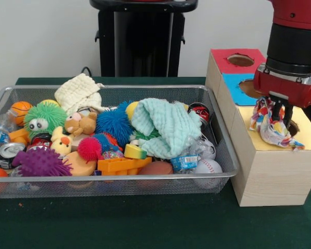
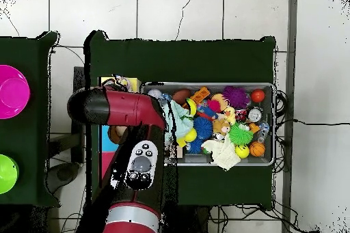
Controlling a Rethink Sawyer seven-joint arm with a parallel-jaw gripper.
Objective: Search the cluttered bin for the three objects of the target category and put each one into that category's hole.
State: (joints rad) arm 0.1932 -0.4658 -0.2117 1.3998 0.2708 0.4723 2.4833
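Cloth of many colours, a small patterned rag, is held by the robot's black gripper, whose fingers are closed on its top part. It lies crumpled on the yellow panel of the wooden box at the right of the wire mesh bin. The yellow panel's round hole lies just right of the cloth, mostly hidden behind it. I judge the next move needs a small shift right, then release.
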